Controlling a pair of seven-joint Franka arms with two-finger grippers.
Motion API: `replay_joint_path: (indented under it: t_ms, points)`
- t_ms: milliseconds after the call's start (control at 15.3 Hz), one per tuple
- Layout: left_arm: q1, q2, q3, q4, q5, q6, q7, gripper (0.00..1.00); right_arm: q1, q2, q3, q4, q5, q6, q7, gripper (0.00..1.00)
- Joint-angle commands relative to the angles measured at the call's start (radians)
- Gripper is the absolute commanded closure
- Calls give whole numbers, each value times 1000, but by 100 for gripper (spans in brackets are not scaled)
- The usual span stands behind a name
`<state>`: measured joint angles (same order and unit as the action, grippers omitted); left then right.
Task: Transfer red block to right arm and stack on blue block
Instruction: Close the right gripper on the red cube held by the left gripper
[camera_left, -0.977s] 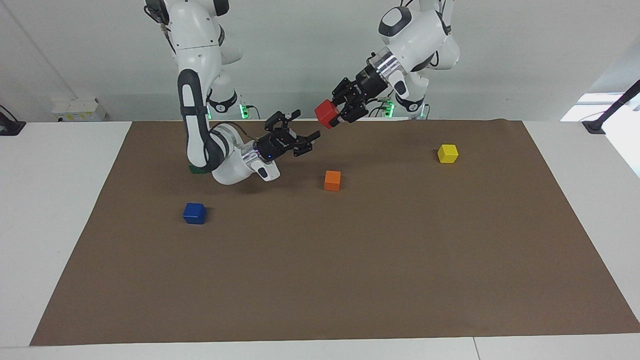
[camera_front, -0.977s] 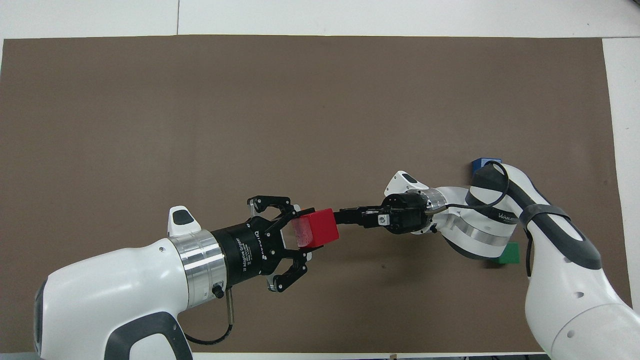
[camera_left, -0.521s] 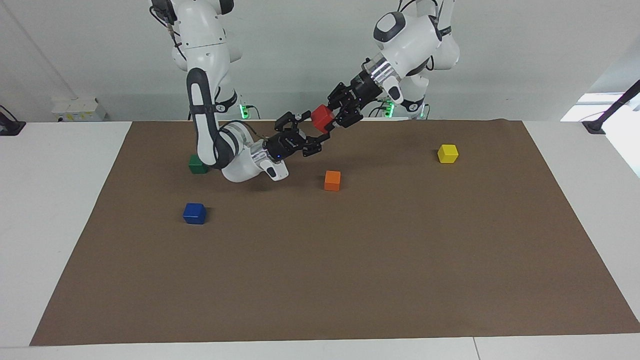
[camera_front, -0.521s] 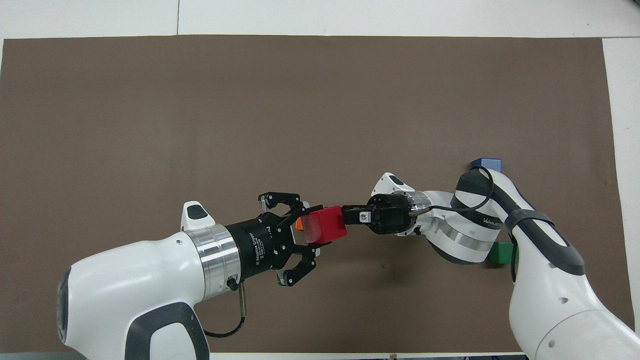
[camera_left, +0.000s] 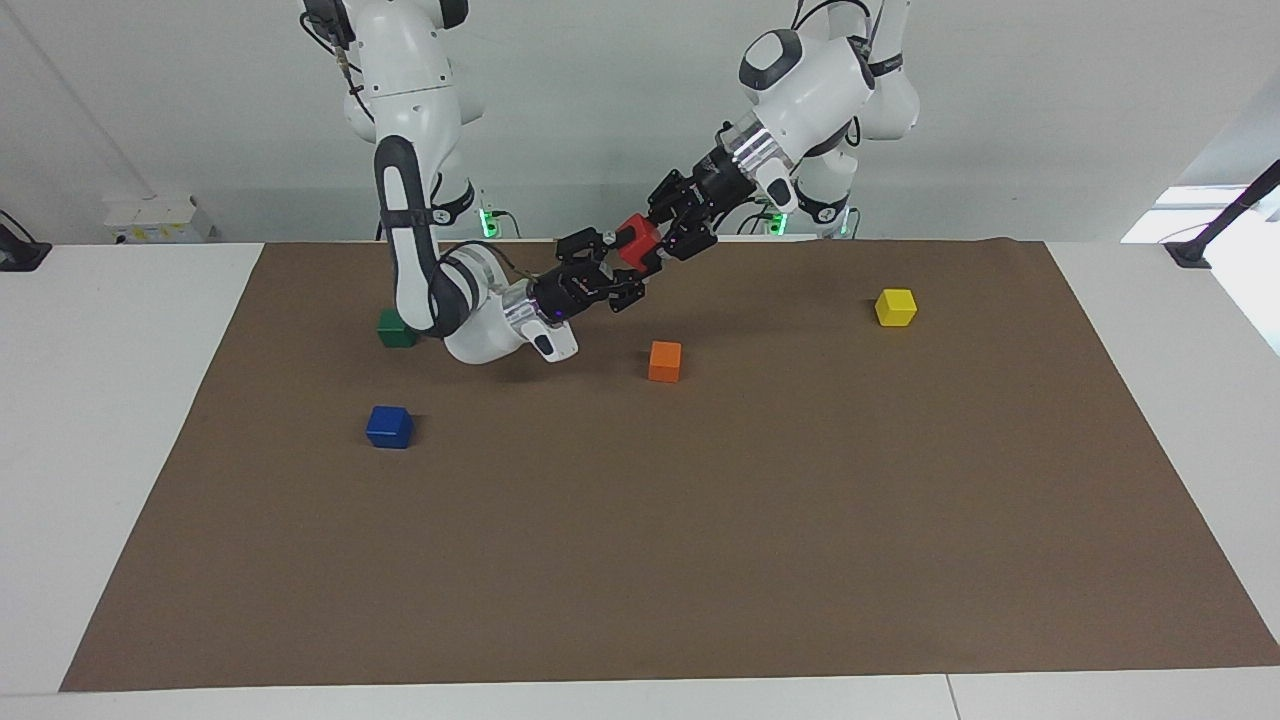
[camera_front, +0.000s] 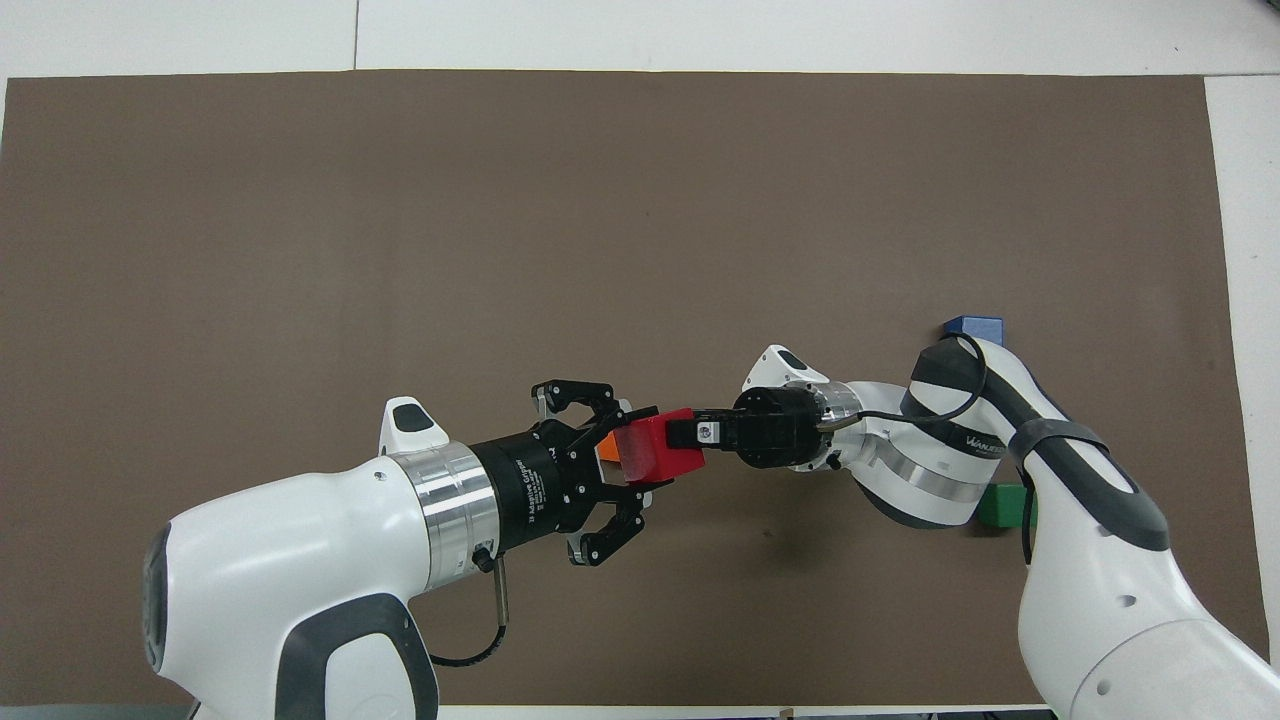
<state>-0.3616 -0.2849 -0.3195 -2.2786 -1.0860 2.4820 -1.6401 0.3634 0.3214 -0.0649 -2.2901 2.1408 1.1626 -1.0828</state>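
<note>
Now both grippers meet in the air over the brown mat (camera_left: 700, 520), toward the robots' edge of it. Left gripper (camera_left: 650, 240) is clenched on the red block (camera_left: 637, 240), holding it up off the table. Right gripper (camera_left: 618, 268) reaches in from the right arm's end, its fingers (camera_left: 600, 238) set around the same block; in the overhead view one finger lies over the block's top face. Whether they actually press on the block, I cannot tell.

Blue block (camera_left: 389, 426) sits on the mat toward the right arm's end, farther from the robots than the green block (camera_left: 396, 328); nothing rests on it. In the overhead view the right arm (camera_front: 1000, 440) covers most of both.

Orange block (camera_left: 664, 360) lies on the mat about under the meeting point, a little farther from the robots. Yellow block (camera_left: 895, 306) lies toward the left arm's end, well apart from the others.
</note>
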Motion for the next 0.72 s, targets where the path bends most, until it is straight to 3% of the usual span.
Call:
replay_joint_path:
  t_ms: [0,65,130,195,391,456,521,651]
  points:
    - [-19,26,5,22,-20,31,14,100,-1,-12,5,0,24,19,7,64]
    - [-17,27,5,27,-20,31,13,100,-1,-12,5,0,24,19,7,85]
    - [-17,29,5,27,-20,31,13,100,-1,-12,5,0,24,19,7,96]
    - [-17,29,5,27,-20,31,13,100,-1,-12,5,0,24,19,7,100]
    - [-17,29,5,27,-12,28,40,100,-1,-12,4,0,24,20,9,100]
    - [-16,29,5,27,-12,29,40,33,-1,-12,4,1,24,20,9,100]
    - [-14,23,7,27,-12,29,37,0,-1,-12,4,1,24,19,9,100]
    - [-8,15,7,27,-11,26,40,0,-1,-12,5,3,24,17,7,100]
